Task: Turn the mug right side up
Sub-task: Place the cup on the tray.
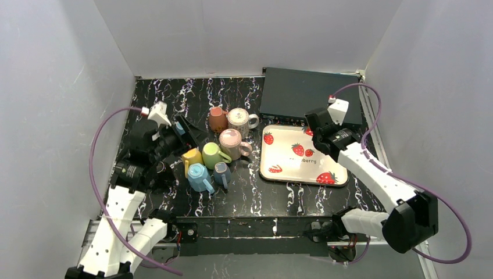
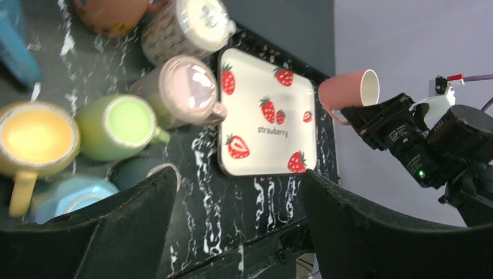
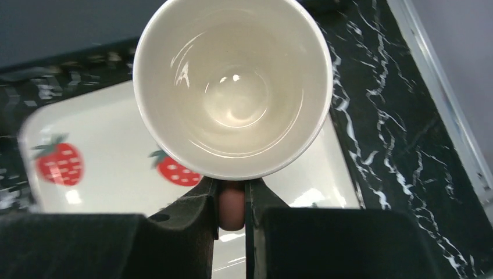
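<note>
Mugs (image 1: 215, 154) crowd the worktop (image 1: 244, 192) beside the tray (image 1: 279, 154), and the left pincer (image 2: 238, 177) gapes, released, near them. Right pincer (image 3: 232, 200) grasps the pink mug (image 3: 232, 87) by its handle above the tray, mouth facing its wrist camera, long axis along the fingers.

Tray (image 1: 290, 171) lies right of centre on the tabletop (image 1: 256, 195). Flat box (image 1: 302, 96) sits just behind it, at the back wall. Cluster of mugs (image 1: 213, 154) stands just left of the tray. Held mug (image 3: 232, 87) hangs in the right pincer (image 3: 232, 197), above the tray's far end.

right hand (image 3: 232, 195) | clamps pink handle of mug (image 3: 232, 87) (white inside) | over strawberry tray (image 3: 107, 131)
</note>
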Motion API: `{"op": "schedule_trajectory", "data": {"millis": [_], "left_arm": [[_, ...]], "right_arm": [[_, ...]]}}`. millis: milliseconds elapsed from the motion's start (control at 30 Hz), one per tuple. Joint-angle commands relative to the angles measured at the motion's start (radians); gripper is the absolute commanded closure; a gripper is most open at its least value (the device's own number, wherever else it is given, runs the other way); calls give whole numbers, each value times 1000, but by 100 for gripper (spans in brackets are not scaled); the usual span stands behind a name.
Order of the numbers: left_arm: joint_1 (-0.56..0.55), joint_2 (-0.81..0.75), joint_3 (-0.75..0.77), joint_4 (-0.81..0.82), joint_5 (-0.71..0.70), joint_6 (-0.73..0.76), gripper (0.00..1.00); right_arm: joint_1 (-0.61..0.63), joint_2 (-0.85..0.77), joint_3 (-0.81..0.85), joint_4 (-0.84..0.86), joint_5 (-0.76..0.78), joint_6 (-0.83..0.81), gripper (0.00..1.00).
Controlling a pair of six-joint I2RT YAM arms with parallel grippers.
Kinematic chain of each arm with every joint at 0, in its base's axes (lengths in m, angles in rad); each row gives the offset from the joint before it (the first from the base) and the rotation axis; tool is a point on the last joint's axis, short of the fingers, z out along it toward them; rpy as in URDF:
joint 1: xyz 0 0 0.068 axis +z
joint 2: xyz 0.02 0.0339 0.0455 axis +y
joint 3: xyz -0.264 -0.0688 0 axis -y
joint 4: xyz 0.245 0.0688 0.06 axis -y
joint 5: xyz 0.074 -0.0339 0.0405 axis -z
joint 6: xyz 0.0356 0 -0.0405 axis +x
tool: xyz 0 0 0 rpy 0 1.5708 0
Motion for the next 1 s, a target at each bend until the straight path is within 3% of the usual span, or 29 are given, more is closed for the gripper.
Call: {"op": "schedule_trajectory", "data": {"millis": [0, 233, 667, 867, 967], "left_arm": [[-4, -89, -101, 14, -55, -26, 24], [-4, -28, -66, -62, -87, 12, 26], [-4, -80, -93, -99, -144, -19, 26], [-4, -67, -89, -87, -142, -37, 26], [-4, -62, -90, -86, -138, -33, 26]], "right_arm": [[-115, 15, -54, 86, 78, 41, 99], [-286, 88, -133, 286, -82, 6, 99], [-301, 221, -119, 344, -110, 36, 99], [-322, 298, -53, 277, -58, 76, 98], [-321, 321, -44, 266, -69, 74, 68]]}}
